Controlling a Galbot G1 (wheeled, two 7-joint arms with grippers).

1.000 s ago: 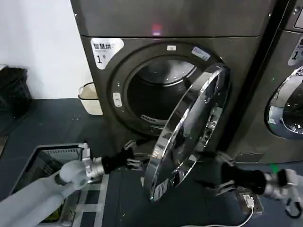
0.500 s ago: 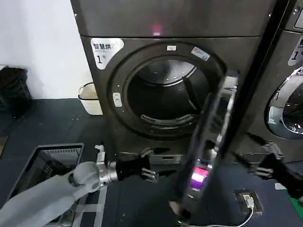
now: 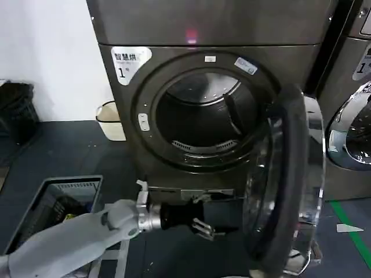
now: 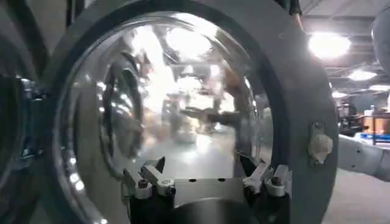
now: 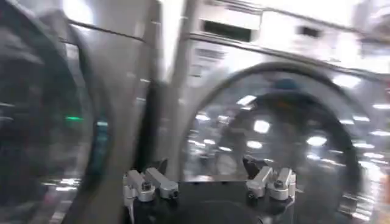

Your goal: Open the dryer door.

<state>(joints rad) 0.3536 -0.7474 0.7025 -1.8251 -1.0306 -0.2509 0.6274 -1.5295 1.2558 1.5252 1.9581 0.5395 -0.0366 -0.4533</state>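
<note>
**Door swung wide on dryer number 1**

Door first: the dryer door stands open, hinged at the right side of the drum mouth and turned so far out that the head view catches it nearly edge-on, with the dark grey inner face and domed glass towards the left and the chrome ring showing along its right rim. In the left wrist view the inner face of the door looms close, the glass full of reflections and a pale latch piece on its grey surround.

The dryer itself is the dark grey-brown machine in the middle, its round drum mouth fully exposed, a white sticker marked "1" at upper left and a small pink light above.

The left gripper reaches across low in front of the machine, below the drum mouth and just left of the door's lower edge; its jaws are spread and hold nothing. The right gripper shows in its own wrist view with jaws likewise spread and empty, facing the chrome-ringed door of the second machine to the right.

A cream bin sits against the wall to the left, and a grey crate lies on the dark floor nearer the robot.
</note>
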